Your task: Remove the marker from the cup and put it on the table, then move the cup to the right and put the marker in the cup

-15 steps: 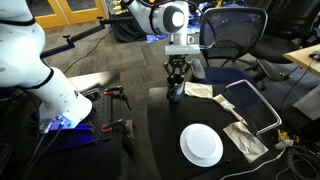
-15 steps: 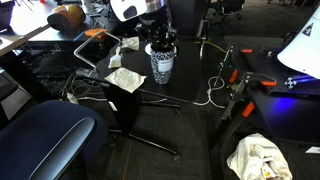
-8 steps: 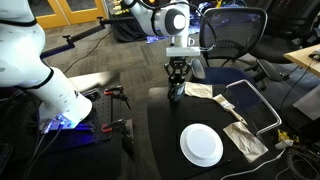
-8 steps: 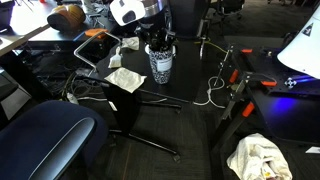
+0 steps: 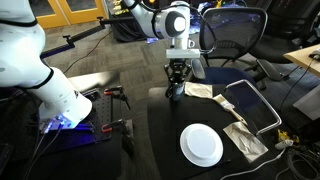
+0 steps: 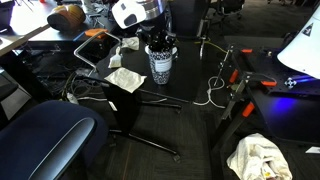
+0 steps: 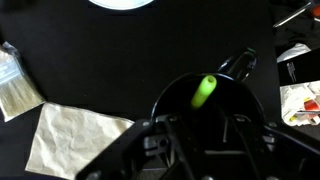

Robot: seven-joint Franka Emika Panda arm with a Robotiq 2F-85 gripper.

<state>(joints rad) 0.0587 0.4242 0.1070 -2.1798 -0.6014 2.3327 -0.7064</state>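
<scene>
In the wrist view the dark glossy cup sits on the black table, its handle pointing to the upper right. The yellow-green marker stands tilted inside it. My gripper hangs directly over the cup's mouth, open. Its fingers stand apart on either side of the opening, and the marker's top shows beyond them, not pinched. In an exterior view the gripper hovers over the cup near the table's far edge. From the opposite side the gripper points down at a tilt.
A round white plate lies nearer the front of the table. Crumpled paper napkins lie beside the cup, with another sheet and a paintbrush also on the tabletop. An office chair stands behind the table.
The fingers have spread a little wider over the cup. The arm has moved down slightly; the cup and marker stay where they were.
</scene>
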